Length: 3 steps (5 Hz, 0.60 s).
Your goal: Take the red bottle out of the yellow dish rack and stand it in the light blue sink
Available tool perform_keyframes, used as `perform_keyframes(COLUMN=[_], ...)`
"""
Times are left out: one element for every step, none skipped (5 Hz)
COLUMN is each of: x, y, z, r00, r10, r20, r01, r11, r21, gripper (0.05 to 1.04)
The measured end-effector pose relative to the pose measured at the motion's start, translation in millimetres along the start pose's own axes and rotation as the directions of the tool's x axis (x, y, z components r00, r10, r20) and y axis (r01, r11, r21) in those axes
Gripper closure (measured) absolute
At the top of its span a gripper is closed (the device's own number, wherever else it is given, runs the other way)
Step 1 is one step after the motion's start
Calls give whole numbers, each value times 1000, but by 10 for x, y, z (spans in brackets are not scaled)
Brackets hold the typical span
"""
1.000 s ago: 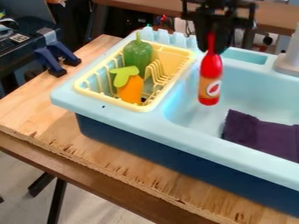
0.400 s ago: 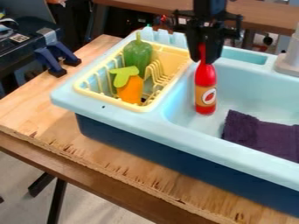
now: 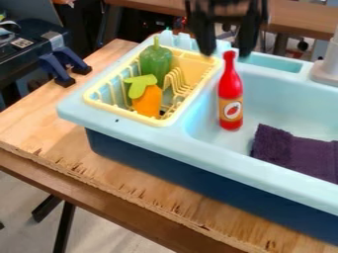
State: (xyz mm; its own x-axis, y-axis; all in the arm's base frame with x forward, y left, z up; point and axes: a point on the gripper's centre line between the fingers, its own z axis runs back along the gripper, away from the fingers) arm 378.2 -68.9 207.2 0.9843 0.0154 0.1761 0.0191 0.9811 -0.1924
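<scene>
claw (image 3: 228, 48): released, its two black fingers spread well apart and pointing down, with nothing between them; it hangs at the top of the view, over the back part of the sink (image 3: 132, 132), with its tips about level with the cap of the red bottle (image 3: 230, 94); how far it is in front of or behind the cap is hard to judge from this slant.
red bottle: upright in the basin of the sink, near the wall on the rack side, apart from the cloth (image 3: 297, 155); it has a narrow neck and an orange band with a pale oval and a small red picture.
cloth: dark purple, rumpled, lying in the basin to the right of the red bottle and nearer the camera.
rack (image 3: 99, 101): pale yellow, slotted, set into the left part of the sink.
green pepper (image 3: 155, 64): in the far part of the rack, stem up.
orange toy (image 3: 148, 103): in the near part of the rack, with a flat light-green top leaning to the left.
sink: light blue above, dark blue below.
faucet (image 3: 326, 71): grey, at the back right edge.
worktop (image 3: 39, 126): bare-grained wood, under the sink.
clamps (image 3: 55, 70): two, blue with black feet, at the far left of the worktop.
</scene>
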Motion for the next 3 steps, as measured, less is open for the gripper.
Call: perform_keyframes(x=[-38,-101,-173], y=[-128,-182,-246], z=[340,356,398], r00=[995,997,997], r10=[-1,-23,-69], r20=[103,79,45], r01=[6,26,68], r11=[999,999,997], r21=[-40,-40,20], gripper=[75,79,81])
